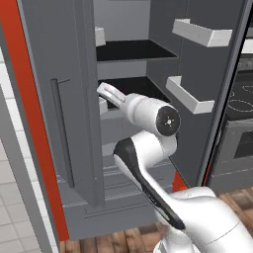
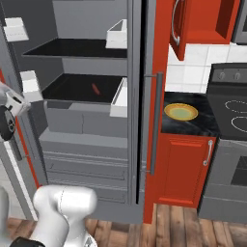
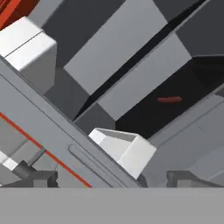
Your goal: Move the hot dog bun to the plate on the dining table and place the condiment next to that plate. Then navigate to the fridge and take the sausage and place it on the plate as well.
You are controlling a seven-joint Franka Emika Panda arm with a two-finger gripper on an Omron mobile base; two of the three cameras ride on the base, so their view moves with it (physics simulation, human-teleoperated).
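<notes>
the tall dark grey fridge (image 2: 87, 130) is standing open, showing black shelves, white door bins and lower drawers. the thin reddish-brown sausage (image 2: 95, 89) is lying on the lower black shelf, alone. the two-finger gripper (image 3: 112, 178) is hanging before the opening with its tips spread wide, gripping nothing. beside the fridge, a round yellow plate (image 2: 181, 112) is sitting on a black marble counter (image 2: 190, 126) over red cabinets (image 2: 183, 169), above a wood plank floor (image 2: 193, 229).

My arm (image 1: 148, 163) is showing glossy white rounded shells, with a dark band running along one link and a dark round joint cap (image 1: 168, 121) carrying a small pale mark at its centre. My tool (image 3: 112, 177) is ending in two small dark grey finger tips (image 3: 41, 177).
</notes>
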